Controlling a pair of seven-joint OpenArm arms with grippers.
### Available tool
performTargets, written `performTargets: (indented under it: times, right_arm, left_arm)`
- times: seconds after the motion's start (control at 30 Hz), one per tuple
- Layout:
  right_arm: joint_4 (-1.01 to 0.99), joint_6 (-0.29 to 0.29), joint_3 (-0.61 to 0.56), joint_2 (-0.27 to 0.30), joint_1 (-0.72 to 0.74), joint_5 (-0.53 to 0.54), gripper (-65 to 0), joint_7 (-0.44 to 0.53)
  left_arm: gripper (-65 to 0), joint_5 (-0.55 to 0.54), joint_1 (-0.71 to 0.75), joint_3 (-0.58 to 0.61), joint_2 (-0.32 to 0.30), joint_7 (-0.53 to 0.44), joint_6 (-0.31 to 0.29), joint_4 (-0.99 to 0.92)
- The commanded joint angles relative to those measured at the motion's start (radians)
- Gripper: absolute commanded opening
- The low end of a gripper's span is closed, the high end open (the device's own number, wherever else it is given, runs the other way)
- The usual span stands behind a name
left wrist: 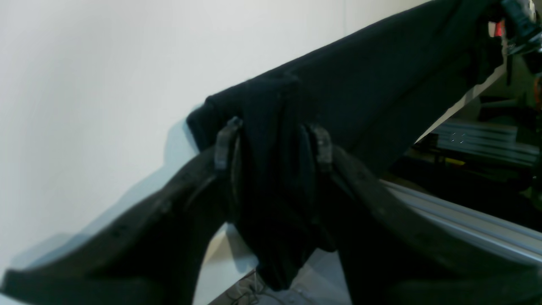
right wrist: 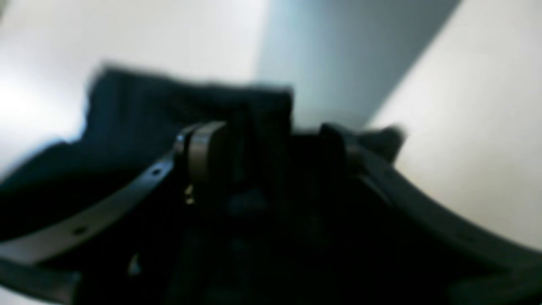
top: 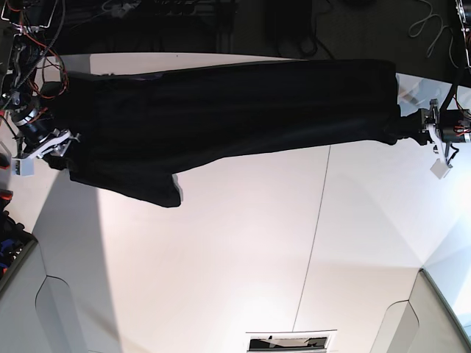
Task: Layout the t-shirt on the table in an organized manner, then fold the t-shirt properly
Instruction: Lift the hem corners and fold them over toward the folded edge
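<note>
The black t-shirt [top: 235, 110] hangs stretched in a long band between my two grippers, over the far part of the white table [top: 221, 257]. My left gripper [top: 401, 125] is part open around one end at the right. In the left wrist view, bunched cloth [left wrist: 364, 84] sits between its fingers [left wrist: 226, 140]. My right gripper [top: 62, 147] is part open around the other end at the left. The right wrist view is blurred but shows cloth [right wrist: 169, 106] between its fingers [right wrist: 203, 148]. A loose corner [top: 165, 195] droops towards the table. No print or tag shows.
A thin dark seam [top: 316, 220] runs across the table. Cables and dark equipment [top: 184, 22] stand behind the far edge. A metal rail [left wrist: 465, 228] runs below my left gripper. A dark bin [top: 11, 254] sits at the left edge and a small framed slot [top: 291, 342] at the front.
</note>
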Motion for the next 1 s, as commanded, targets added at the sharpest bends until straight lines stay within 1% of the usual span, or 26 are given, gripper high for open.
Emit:
performTargets:
  times: [0.0, 0.13, 0.2, 0.27, 0.33, 0.43, 0.57, 0.63, 0.73, 0.83, 0.9, 0.93, 0.97]
  right_arm:
    - [0.039, 0.003, 0.029, 0.011, 0.031, 0.021, -31.1, 0.026]
    - [0.079, 0.001, 0.074, 0.006, 0.090, 0.010, -31.1, 0.021]
    - [0.078, 0.001, 0.071, 0.005, 0.126, 0.003, -31.1, 0.004]
    - [0.070, 0.002, 0.043, 0.006, 0.162, 0.002, -31.1, -0.013]
    - [0.048, 0.001, -0.006, 0.005, 0.196, -0.022, -31.1, -0.014]
    - [-0.012, 0.001, -0.119, 0.005, 0.251, -0.081, -31.1, -0.014]
    - [-0.148, -0.004, -0.293, 0.005, 0.335, -0.133, -31.1, -0.014]
    - [-0.226, -0.006, -0.363, 0.005, 0.370, -0.154, -31.1, -0.014]
    - [-0.322, -0.006, -0.421, 0.003, 0.398, -0.150, -31.1, -0.014]
    - [-0.352, -0.005, -0.436, -0.011, 0.393, -0.147, -31.2, -0.032]
    - [-0.351, -0.005, -0.436, -0.028, 0.393, -0.145, -33.3, -0.058]
    - [-0.347, -0.003, -0.436, -0.035, 0.393, -0.132, -36.9, -0.068]
    - [-0.343, 0.002, -0.436, -0.040, 0.393, -0.111, -42.0, -0.079]
  left_arm:
    - [-40.9, -0.026, -0.019, -0.007, -0.028, -0.003, -0.006, 0.013]
    - [-40.9, -0.026, -0.023, -0.007, -0.028, -0.003, -0.006, 0.032]
    - [-40.9, -0.026, -0.023, -0.007, -0.028, -0.003, -0.006, 0.055]
    - [-40.9, -0.026, -0.023, -0.007, -0.028, -0.003, -0.006, 0.082]
    - [-40.9, -0.026, -0.023, -0.007, -0.028, -0.003, -0.006, 0.111]
    - [-40.9, -0.026, -0.023, -0.007, -0.028, -0.003, -0.006, 0.145]
    - [-40.9, -0.026, -0.023, -0.007, -0.027, -0.003, -0.006, 0.172]
    - [-40.9, -0.026, -0.023, -0.007, -0.027, -0.003, -0.006, 0.177]
    - [-40.9, -0.026, -0.023, -0.007, -0.027, -0.003, -0.006, 0.177]
    - [-40.9, -0.026, -0.023, -0.007, -0.027, -0.003, -0.006, 0.177]
    - [-40.9, -0.026, -0.023, -0.007, -0.027, -0.008, -0.006, 0.177]
    - [-40.9, -0.026, -0.023, -0.007, -0.027, -0.008, -0.006, 0.177]
    - [-40.9, -0.026, -0.023, -0.007, -0.027, -0.008, -0.006, 0.177]
